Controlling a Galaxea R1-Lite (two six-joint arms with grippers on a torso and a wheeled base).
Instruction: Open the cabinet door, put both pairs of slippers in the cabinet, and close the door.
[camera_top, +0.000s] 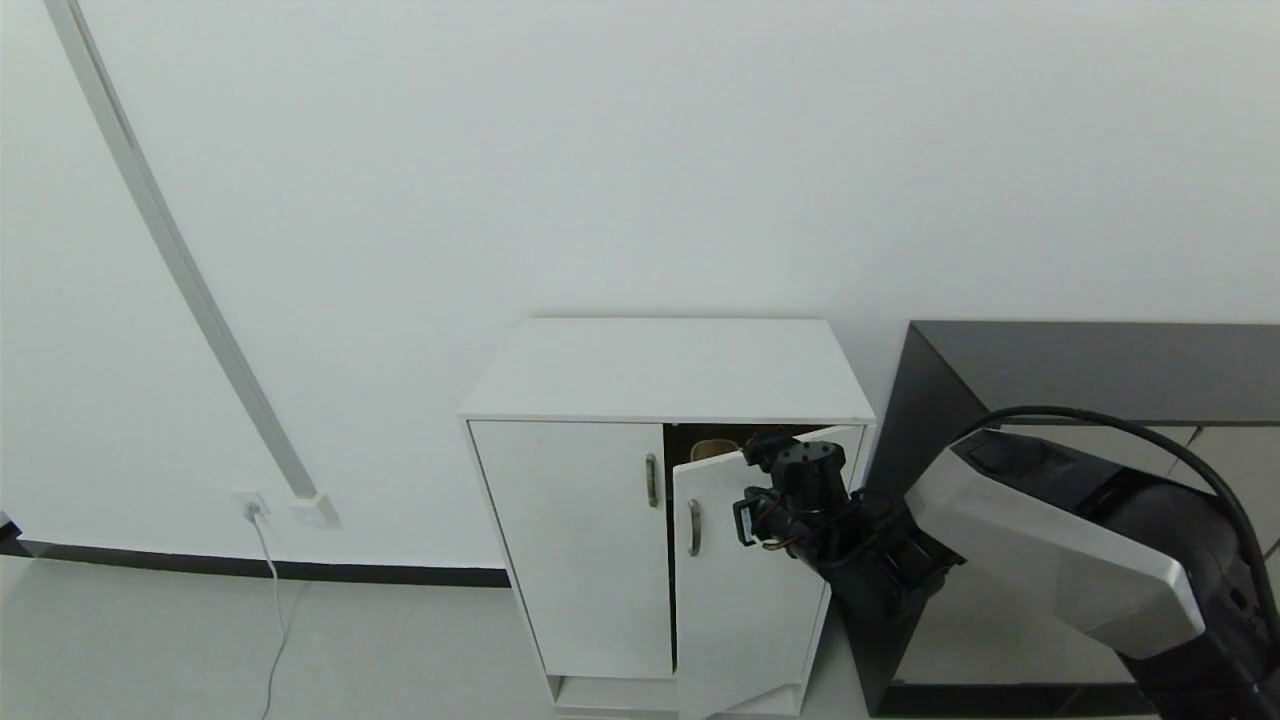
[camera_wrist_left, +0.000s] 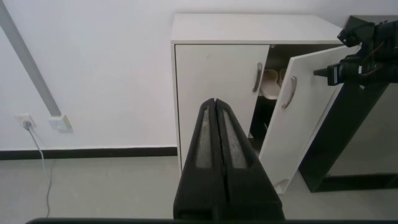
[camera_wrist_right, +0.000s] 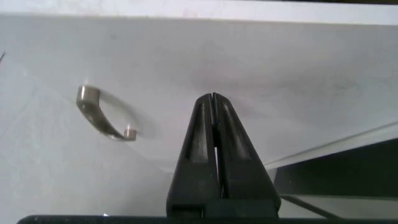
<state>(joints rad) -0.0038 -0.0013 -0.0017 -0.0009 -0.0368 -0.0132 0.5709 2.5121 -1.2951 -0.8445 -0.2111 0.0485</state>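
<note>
We log the left gripper (camera_wrist_left: 214, 107) well in front of the cabinet (camera_top: 660, 370), jaws clenched on nothing. Inside the cabinet shows what looks like a beige slipper (camera_top: 706, 449). The cabinet's right door (camera_top: 740, 620) stands ajar, and the right gripper (camera_wrist_right: 214, 101) is at its face, jaws clenched and empty. Risk: the tips could skid on the smooth panel and leave a gap.

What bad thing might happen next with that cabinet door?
The shut right claw is at the flat face of the half-open door, not holding its handle, so it might slip sideways and leave the door ajar. A beige slipper shows in the gap; if it pokes out, the door may jam on it.
</note>
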